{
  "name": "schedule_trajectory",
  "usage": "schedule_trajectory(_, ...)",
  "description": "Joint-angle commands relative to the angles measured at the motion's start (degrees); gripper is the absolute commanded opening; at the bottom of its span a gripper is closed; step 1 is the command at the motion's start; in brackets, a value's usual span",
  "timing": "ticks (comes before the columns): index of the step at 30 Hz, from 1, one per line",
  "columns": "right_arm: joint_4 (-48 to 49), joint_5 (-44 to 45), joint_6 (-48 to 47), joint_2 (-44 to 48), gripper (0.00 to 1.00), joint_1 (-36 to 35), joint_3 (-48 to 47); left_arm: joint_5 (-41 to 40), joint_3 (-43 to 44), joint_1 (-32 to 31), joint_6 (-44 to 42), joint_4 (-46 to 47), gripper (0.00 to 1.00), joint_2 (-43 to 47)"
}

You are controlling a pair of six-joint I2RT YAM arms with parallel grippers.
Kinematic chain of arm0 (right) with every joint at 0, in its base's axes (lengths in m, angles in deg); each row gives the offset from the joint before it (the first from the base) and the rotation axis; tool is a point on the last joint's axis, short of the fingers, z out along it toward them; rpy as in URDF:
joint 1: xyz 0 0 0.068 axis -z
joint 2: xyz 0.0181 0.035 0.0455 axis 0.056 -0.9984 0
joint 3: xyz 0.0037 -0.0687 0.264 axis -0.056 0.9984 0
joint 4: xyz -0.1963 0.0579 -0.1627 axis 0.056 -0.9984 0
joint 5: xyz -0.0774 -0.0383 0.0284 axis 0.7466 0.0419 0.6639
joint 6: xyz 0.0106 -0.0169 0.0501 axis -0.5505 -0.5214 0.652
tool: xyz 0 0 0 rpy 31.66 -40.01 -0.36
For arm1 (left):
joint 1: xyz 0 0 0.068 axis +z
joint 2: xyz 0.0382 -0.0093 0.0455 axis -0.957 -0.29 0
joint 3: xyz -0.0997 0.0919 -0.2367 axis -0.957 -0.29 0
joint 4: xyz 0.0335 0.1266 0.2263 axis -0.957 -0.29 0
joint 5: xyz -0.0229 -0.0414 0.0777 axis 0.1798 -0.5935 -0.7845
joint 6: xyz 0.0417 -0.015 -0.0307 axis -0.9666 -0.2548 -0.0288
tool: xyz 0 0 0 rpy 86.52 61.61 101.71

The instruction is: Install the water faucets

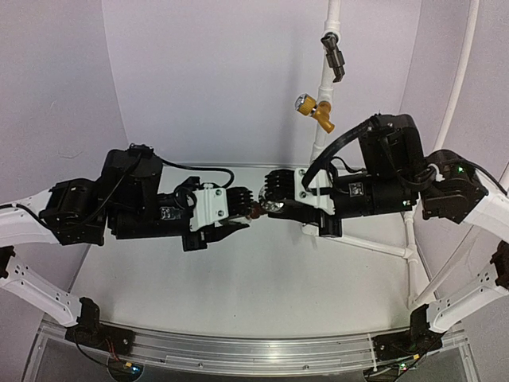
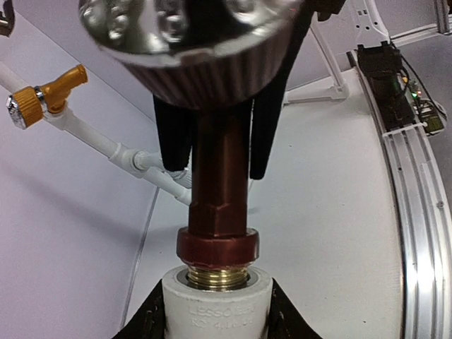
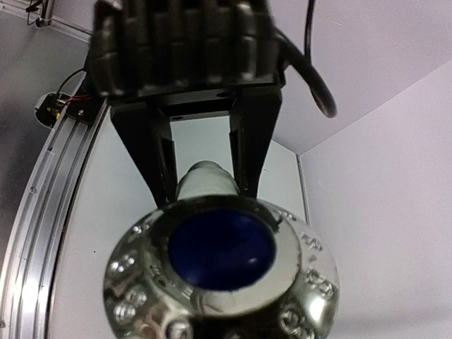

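Note:
The water faucet (image 1: 257, 210) hangs between the two grippers over the middle of the table. In the left wrist view its reddish-brown body (image 2: 219, 191) stands upright, and its brass threaded stem (image 2: 217, 277) sits partly inside a white plastic fitting (image 2: 215, 311). My left gripper (image 1: 243, 210) is shut on that fitting, one black finger on each side. My right gripper (image 1: 266, 207) is shut on the faucet's body beside the round knob (image 2: 191, 42), and its black fingers (image 2: 173, 134) reach past the knob. The right wrist view shows the knob's blue centre (image 3: 222, 247) close up and the fitting (image 3: 205, 180) behind it.
A white pipe frame (image 1: 322, 87) rises at the back right. It carries a yellow-brass valve (image 1: 314, 107), also in the left wrist view (image 2: 42, 95), and a dark grey valve (image 1: 336, 52). White pipe legs (image 1: 374, 243) lie on the table at the right. An aluminium rail (image 1: 254, 350) runs along the near edge.

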Motion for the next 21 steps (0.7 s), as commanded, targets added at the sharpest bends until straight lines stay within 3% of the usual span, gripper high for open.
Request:
schedule_trajectory(1,2.8,-4.4,7.4,-0.4,0.00,1.6,-3.2,-9.8,-4.6,-2.3,-11.7,17.8,0.01,3.6)
schedule_trajectory(6,3.3,-6.5,10.0,0.6,0.00,3.2,-1.8,-19.0,-11.9,-6.3,-31.5,36.5,0.03,2.6)
schedule_trajectory(8,3.6,-5.8,8.7,1.2,0.00,3.2,-0.8,-21.0,-13.6,-7.1,-38.2,42.8,0.09,1.1)
schedule_trajectory(9,4.1,-5.1,8.0,1.5,0.00,3.2,-0.2,-21.5,-13.8,-7.1,-39.0,44.2,0.18,0.9)
schedule_trajectory(13,7.9,-1.5,2.0,4.2,0.00,3.2,2.4,-20.7,-10.5,-7.1,-28.1,32.5,0.53,3.3)
schedule_trajectory(16,12.6,0.0,-3.3,7.1,0.00,3.2,5.1,-19.1,-8.3,-7.1,-17.1,24.3,0.70,6.5)
schedule_trajectory(19,17.1,0.3,-9.2,10.0,0.00,3.2,8.2,-16.8,-7.1,-7.0,-7.0,17.6,0.94,9.7)
schedule_trajectory(21,19.7,0.1,-12.9,11.7,0.00,3.2,9.8,-15.2,-6.1,-6.9,0.3,13.3,0.99,11.5)
